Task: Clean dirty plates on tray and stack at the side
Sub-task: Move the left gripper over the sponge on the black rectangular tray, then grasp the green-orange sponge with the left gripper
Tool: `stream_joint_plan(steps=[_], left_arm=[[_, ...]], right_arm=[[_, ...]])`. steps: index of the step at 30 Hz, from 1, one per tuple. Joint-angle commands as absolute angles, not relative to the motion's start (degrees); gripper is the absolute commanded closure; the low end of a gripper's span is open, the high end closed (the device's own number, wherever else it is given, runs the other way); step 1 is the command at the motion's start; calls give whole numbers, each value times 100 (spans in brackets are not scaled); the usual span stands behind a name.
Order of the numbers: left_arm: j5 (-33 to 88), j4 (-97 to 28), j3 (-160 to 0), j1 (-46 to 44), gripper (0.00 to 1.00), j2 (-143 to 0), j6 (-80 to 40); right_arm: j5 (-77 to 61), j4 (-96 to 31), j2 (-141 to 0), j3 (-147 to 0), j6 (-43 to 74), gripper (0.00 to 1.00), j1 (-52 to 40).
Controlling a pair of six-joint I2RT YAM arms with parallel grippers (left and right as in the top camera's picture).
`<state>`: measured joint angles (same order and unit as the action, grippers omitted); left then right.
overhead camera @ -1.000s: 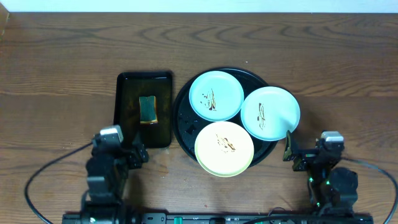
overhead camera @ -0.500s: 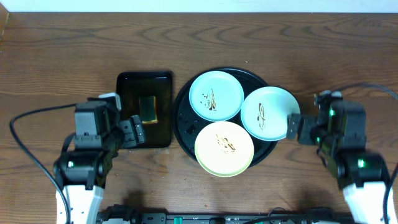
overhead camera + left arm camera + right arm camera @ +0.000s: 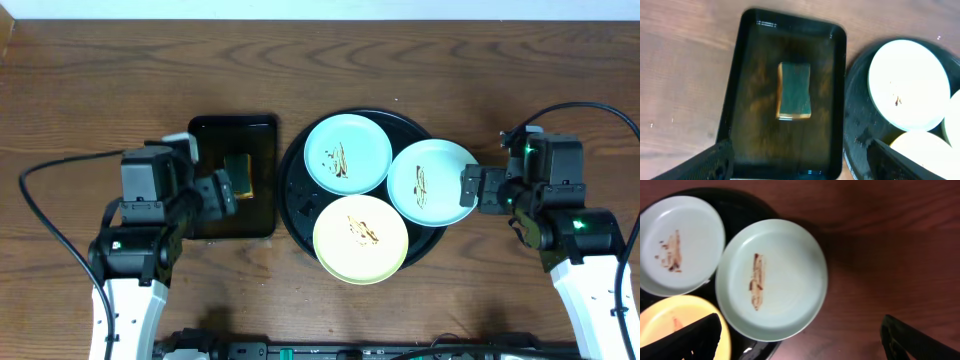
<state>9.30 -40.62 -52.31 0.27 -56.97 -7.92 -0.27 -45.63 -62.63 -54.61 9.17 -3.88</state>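
Note:
The round black tray [image 3: 296,190] holds three smeared plates: a mint one [image 3: 347,153] at the back, a mint one [image 3: 431,181] at the right and a yellow one [image 3: 360,238] at the front. My left gripper [image 3: 226,193] is open above the sponge tray's left half. My right gripper [image 3: 468,189] is open just off the right mint plate's rim. In the right wrist view the right mint plate [image 3: 771,279] lies ahead of the open fingers [image 3: 805,340], with the other mint plate [image 3: 679,244] and the yellow plate [image 3: 670,320] to the left.
A rectangular black tray [image 3: 210,175] with a green-yellow sponge [image 3: 237,176] lies left of the round tray; the left wrist view shows that tray [image 3: 740,100] and sponge [image 3: 794,90] ahead of the open fingers [image 3: 799,167]. Bare wooden table lies to the right of the plates [image 3: 890,255].
Both arms have come up from the table's front edge and moved forward. The left gripper now hovers at the sponge tray, the right gripper beside the right mint plate. The plates have not moved.

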Motion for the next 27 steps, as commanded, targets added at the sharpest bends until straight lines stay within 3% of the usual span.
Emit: stream_joint_plan(steps=[1,9,14,27], left_arm=[[980,-3841,-5583,40,16,-6125,-880],[447,-3597,-6141,23,22,-7614,-753],[416,-3411,-6141,-207,34,-8344,-757],[80,-3218,-6136,-464,36,-9590,-810]], right_arm=[[231,-4545,-6259,-5572,834,1,-405],[231,-4571,-6263,-5570,923,1,-405],[231,-4582,-6263,-5570,923,1,-405],[231,-4584,-6263,-5570,923,1,-405]])
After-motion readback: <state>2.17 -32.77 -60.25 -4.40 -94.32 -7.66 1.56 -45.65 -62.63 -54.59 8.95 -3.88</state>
